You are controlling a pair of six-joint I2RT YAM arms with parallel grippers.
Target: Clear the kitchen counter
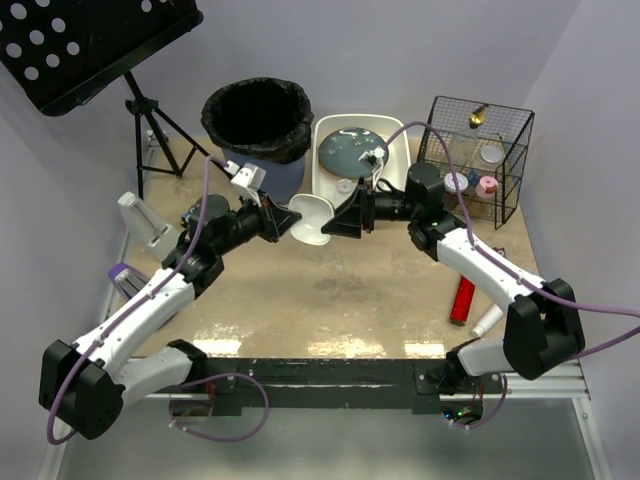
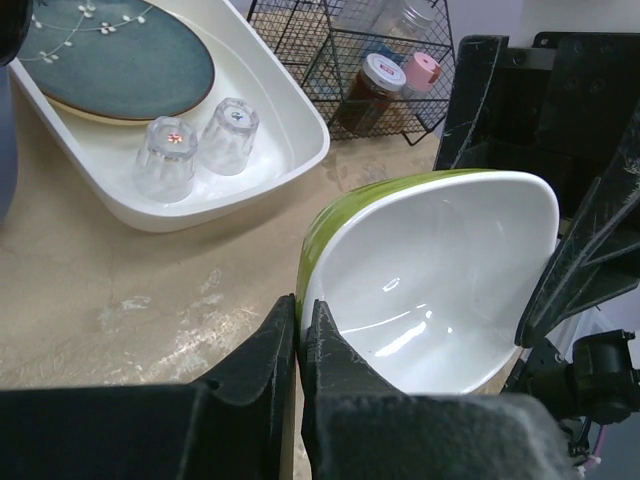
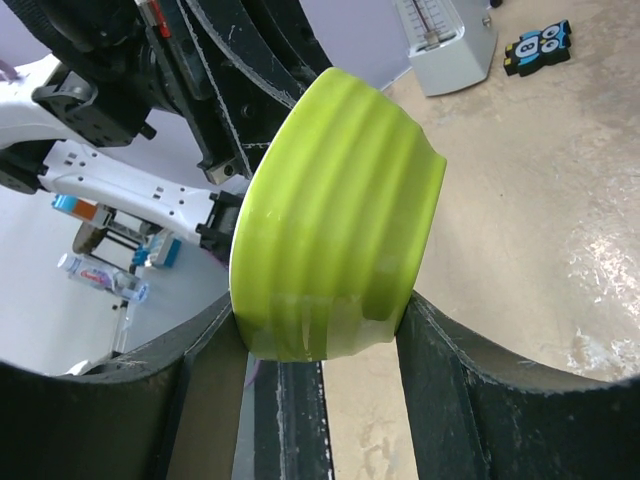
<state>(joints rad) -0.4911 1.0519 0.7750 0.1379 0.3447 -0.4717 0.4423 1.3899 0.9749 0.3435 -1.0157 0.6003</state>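
A glossy bowl (image 2: 440,280), ribbed lime-green outside and white inside, is held on its side above the back middle of the beige mottled worktop (image 1: 340,300). The left hand (image 2: 300,335) pinches its thin rim; the right hand (image 3: 320,335) clamps its base. Probably ceramic: rigid, slick, breakable; the wide base offers the surer hold.

Closes in with plain, pale lilac walls (image 1: 400,50) from 9 through 12 to 3 o'clock, meeting in a corner near 1 o'clock. Shows a black perforated music stand (image 1: 90,45) at 11 o'clock, tilted atop a black tripod (image 1: 138,103) against the back wall. Drops to smooth grey floor (image 1: 330,450) at 6 o'clock. Sits under soft, even light.
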